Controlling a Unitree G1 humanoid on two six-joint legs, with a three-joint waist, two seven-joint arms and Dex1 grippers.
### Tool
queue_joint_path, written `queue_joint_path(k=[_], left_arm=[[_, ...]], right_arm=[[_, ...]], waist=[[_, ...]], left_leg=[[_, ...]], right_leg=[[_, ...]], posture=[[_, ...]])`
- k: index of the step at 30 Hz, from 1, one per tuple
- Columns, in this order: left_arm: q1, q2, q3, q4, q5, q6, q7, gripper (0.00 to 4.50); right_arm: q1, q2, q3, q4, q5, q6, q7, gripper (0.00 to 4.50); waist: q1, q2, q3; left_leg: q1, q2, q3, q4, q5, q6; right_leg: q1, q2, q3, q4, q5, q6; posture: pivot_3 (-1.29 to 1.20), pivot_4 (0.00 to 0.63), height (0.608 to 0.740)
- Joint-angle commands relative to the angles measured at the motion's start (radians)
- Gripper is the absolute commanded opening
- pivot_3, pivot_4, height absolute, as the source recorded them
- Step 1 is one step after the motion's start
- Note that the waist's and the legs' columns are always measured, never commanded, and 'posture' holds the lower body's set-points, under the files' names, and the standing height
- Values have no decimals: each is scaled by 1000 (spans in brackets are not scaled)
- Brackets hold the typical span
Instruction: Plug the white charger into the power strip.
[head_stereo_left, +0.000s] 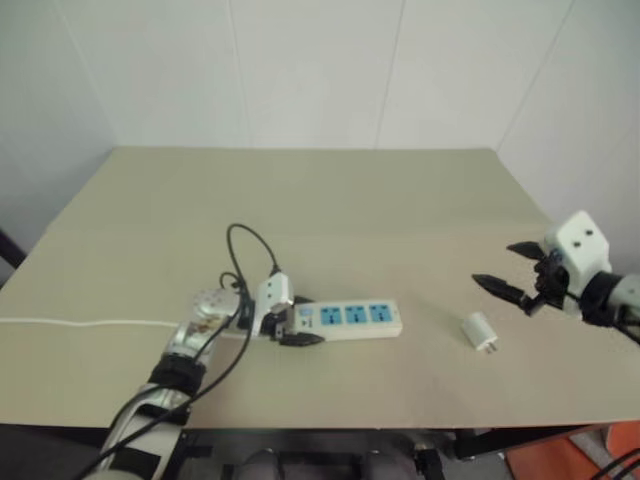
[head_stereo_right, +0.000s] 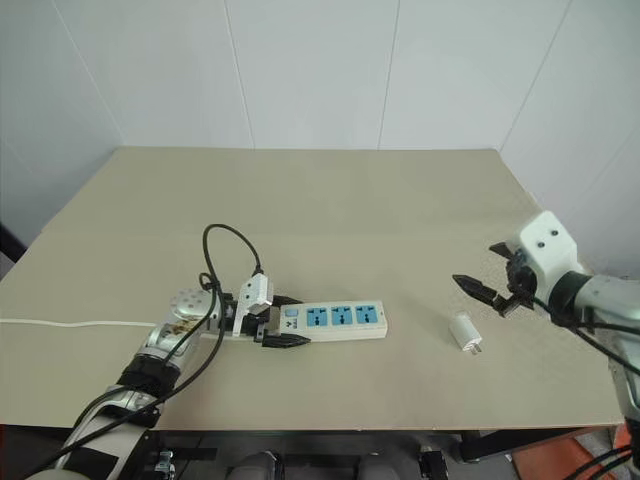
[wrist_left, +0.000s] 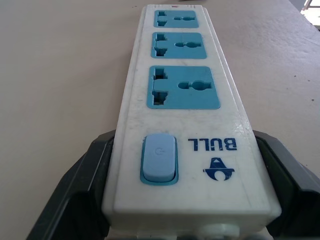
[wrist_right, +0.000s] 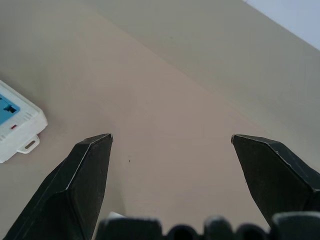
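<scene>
Left tool (head_stereo_left: 290, 325) clamps power strip (head_stereo_left: 350, 318); white charger (head_stereo_left: 480, 332) near right tool (head_stereo_left: 505, 275).

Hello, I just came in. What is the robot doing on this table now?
The robot is preparing to plug in a charger. Its left gripper is shut on the switch end of the power strip, holding it flat on the table. The white charger lies by itself on the table, to the right of the strip, not yet picked up. The right gripper is open and empty, above and slightly beyond the charger.
</scene>
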Motion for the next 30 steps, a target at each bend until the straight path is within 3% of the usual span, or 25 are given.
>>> queue_joint_path(k=[1,4,8,16,23,30], left_arm=[[-21,-12,-12,10,6,-55,5,3312],[-18,-19,-19,28,12,-68,13,3312],[-12,-25,-24,45,15,-74,20,3312],[-31,-35,-28,76,14,-86,11,3312],[-37,-38,-41,84,19,-87,-10,3312],[-38,-44,-44,83,20,-80,-9,3312]], right_arm=[[-30,-34,3,-11,30,47,22,4500],[-46,-49,24,-13,46,99,27,4500],[-140,-67,66,30,94,321,-11,4500],[-504,-96,313,196,133,814,-47,4500],[-688,-110,568,312,221,851,-75,4500],[-698,-81,689,361,236,851,-143,4500]], waist=[[1,0,0],[1,0,0],[1,1,0],[3,3,-2],[2,4,-2],[6,4,-2]], left_leg=[[0,0,0,0,0,0],[0,0,0,0,0,0],[-1,0,0,3,-1,1],[-1,0,0,4,-1,1],[-3,0,0,4,-1,2],[-5,0,0,4,-1,2]], right_leg=[[0,0,0,0,0,0],[0,0,0,0,0,0],[1,0,0,0,0,0],[0,-1,0,0,0,0],[-2,-1,0,-1,0,0],[-3,-1,-1,0,0,0]], posture=[[0,150,740],[0,150,740],[0,150,740],[0,150,740],[0,150,740],[0,150,740]])
